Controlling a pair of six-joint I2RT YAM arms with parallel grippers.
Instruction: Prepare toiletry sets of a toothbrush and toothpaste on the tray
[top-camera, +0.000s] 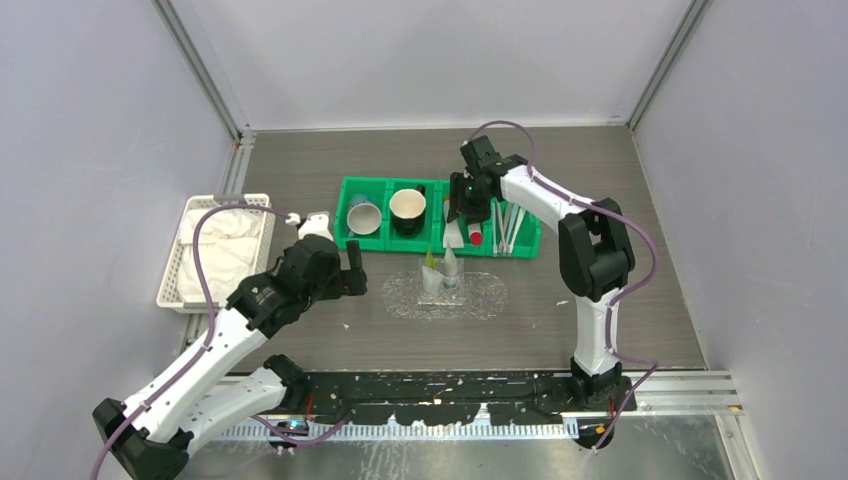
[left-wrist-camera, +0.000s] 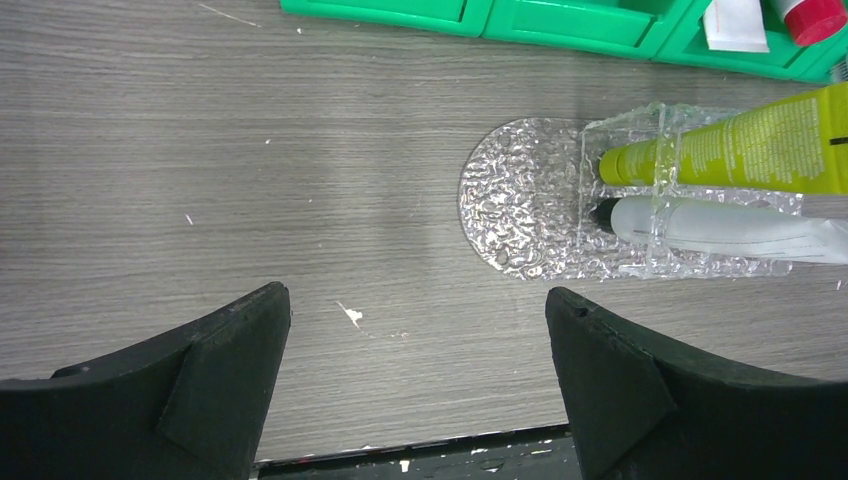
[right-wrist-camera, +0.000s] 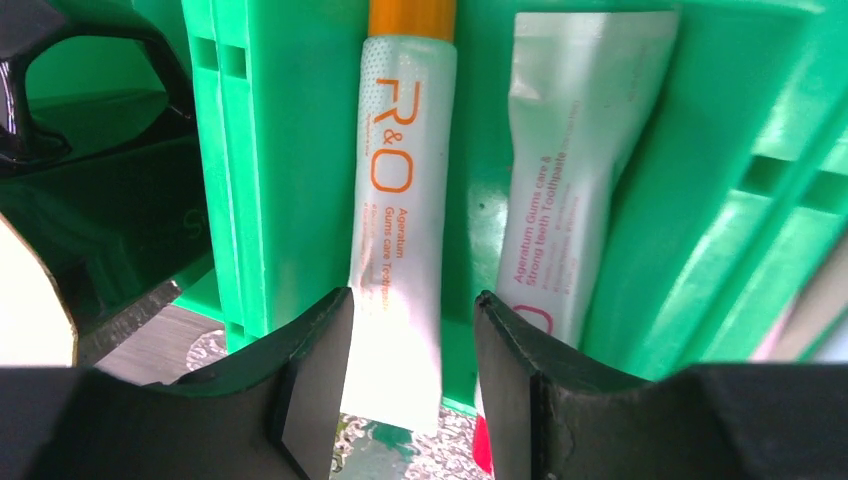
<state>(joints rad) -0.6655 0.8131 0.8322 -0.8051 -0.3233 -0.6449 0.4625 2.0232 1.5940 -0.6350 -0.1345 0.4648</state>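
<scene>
**Right arm at the bin, tube not yet safely in hand**

The right gripper (right-wrist-camera: 412, 312) reaches into the green bin (top-camera: 400, 182). Its jaws straddle the flat tail end of a white toothpaste tube (right-wrist-camera: 400, 200) with an orange cap. One finger touches the tube, but a thin strip of green shows beside the other, so we cannot tell whether the grip has bitten. A second tube (right-wrist-camera: 570, 170) lies just beside it, in the same green compartment.

The left gripper (left-wrist-camera: 418, 300) hangs over bare table with its jaws spread wide and holding nothing. It sits near the left end of the tray (left-wrist-camera: 510, 210). The tray lies in front of the bin and carries a clear holder (left-wrist-camera: 620, 190) with a yellow-green tube (left-wrist-camera: 760, 150) and a white tube (left-wrist-camera: 720, 228) side by side.

We see three risks. A hold this close to the thin, slick tail may let the tube slide out on the lift. The right-hand finger sits close to the neighbouring tube, so it may catch or drag it. At the tray, a low approach could knock the light holder and spill what it holds.
</scene>
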